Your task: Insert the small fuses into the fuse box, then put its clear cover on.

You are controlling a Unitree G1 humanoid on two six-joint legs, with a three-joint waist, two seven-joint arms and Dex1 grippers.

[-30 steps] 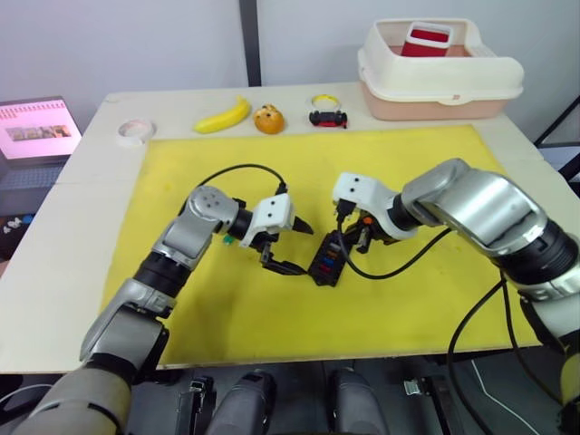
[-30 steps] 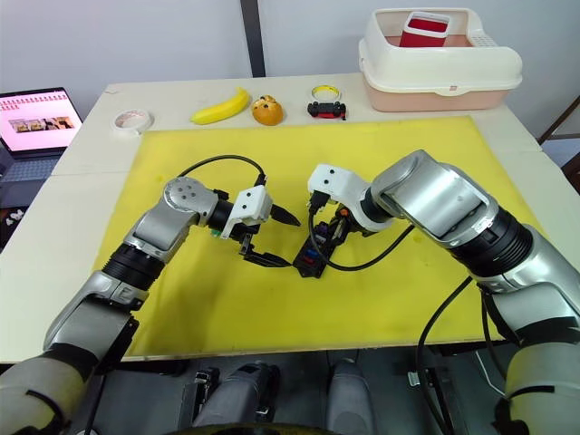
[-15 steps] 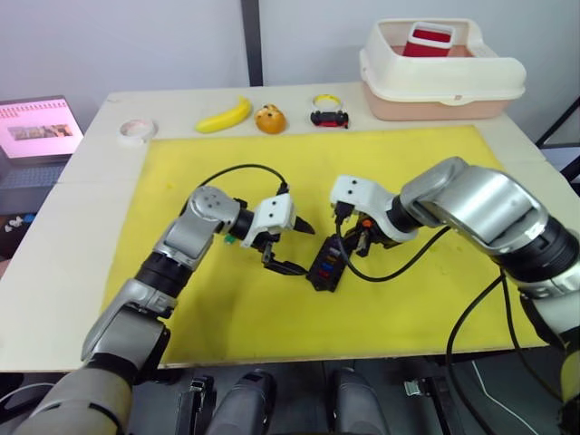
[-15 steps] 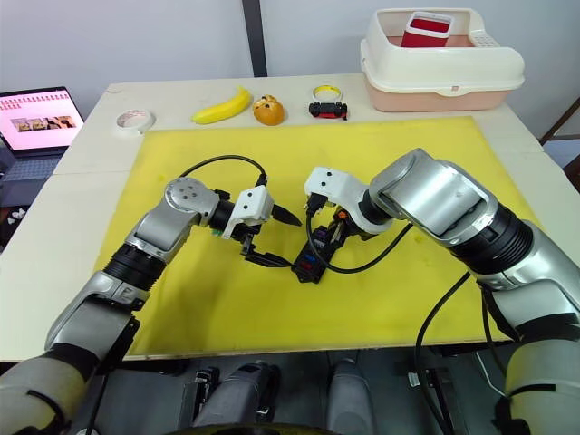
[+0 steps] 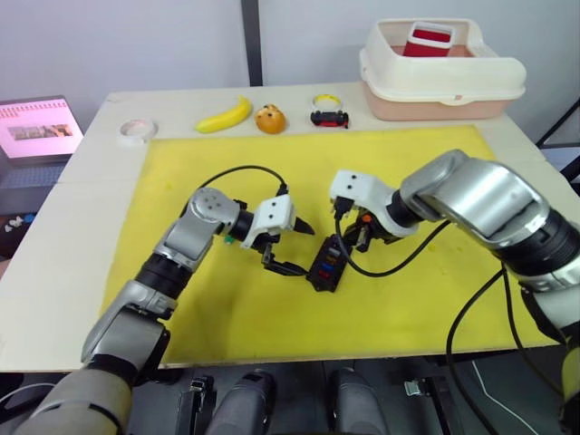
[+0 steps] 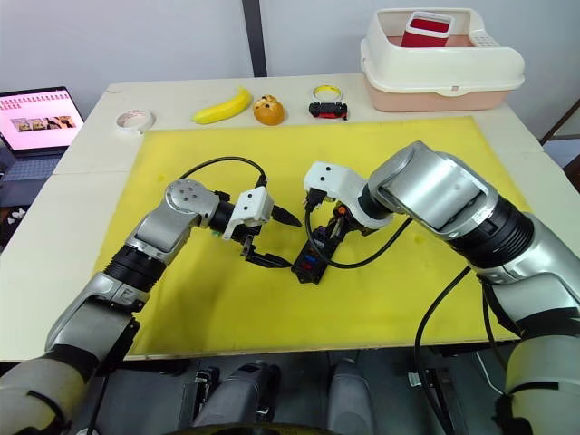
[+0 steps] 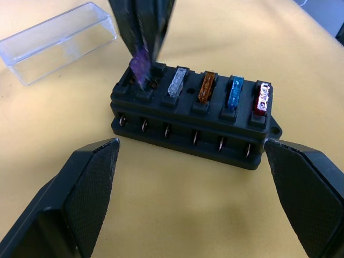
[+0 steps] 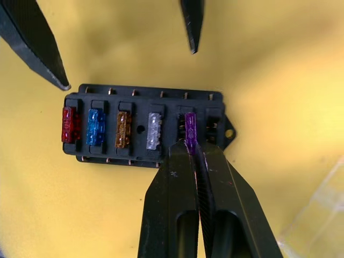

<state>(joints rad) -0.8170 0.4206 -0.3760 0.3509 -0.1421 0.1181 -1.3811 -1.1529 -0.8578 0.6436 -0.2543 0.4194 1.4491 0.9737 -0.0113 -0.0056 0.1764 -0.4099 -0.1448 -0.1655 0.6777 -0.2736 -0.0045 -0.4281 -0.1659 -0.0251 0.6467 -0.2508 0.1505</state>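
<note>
The black fuse box (image 5: 327, 265) lies mid-way across the yellow mat (image 5: 227, 308). Red, blue, amber and clear small fuses (image 8: 123, 129) sit in a row in its slots. My right gripper (image 8: 189, 149) is shut on a purple fuse (image 8: 190, 126), which stands at the slot beside the clear one, one from the box's end. My left gripper (image 7: 191, 148) is open, its fingers (image 7: 88, 183) spread wide beside the box, one fingertip at its near end. The clear cover (image 7: 56, 40) lies on the mat just beyond the box.
A cream tub (image 5: 441, 72) holding a red container stands at the back right. Along the back edge lie a banana (image 5: 224, 115), an orange toy (image 5: 268, 119), a small toy car (image 5: 328, 118) and a tape roll (image 5: 135, 131). A laptop (image 5: 34, 130) sits far left.
My right arm has shifted very slightly above the box's end with the purple fuse. The left gripper has stayed put; the fuse box has slid slightly toward the near edge.
</note>
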